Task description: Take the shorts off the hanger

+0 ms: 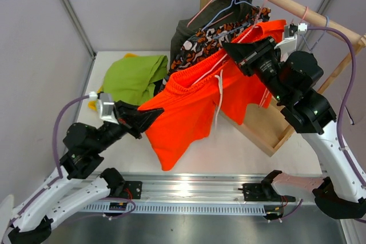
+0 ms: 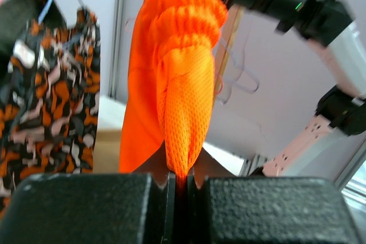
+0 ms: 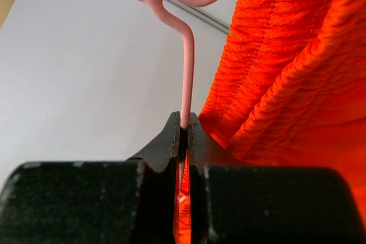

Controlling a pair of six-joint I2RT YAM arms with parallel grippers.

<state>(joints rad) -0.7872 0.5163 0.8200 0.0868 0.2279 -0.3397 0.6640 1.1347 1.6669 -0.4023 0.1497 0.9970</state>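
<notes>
Both arms have white link shells and black joint housings. The left arm [image 1: 86, 147] fills the lower left of the top view, the right arm [image 1: 311, 112] the right side. A grey-purple cable [image 1: 60, 124] loops along each arm. The left gripper [image 1: 159, 111] and right gripper [image 1: 227, 46] are black and tapered. The fingers [image 2: 86, 210] have a coarse matte texture. A green light [image 2: 298, 6] glows on the right arm.

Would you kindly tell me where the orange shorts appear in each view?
Top external: orange shorts at centre of frame.
Left wrist: centre, rising from the left gripper.
Right wrist: right side, beside the pink hanger.
Shared landmark: camouflage shorts, top and left-wrist views only.
</notes>
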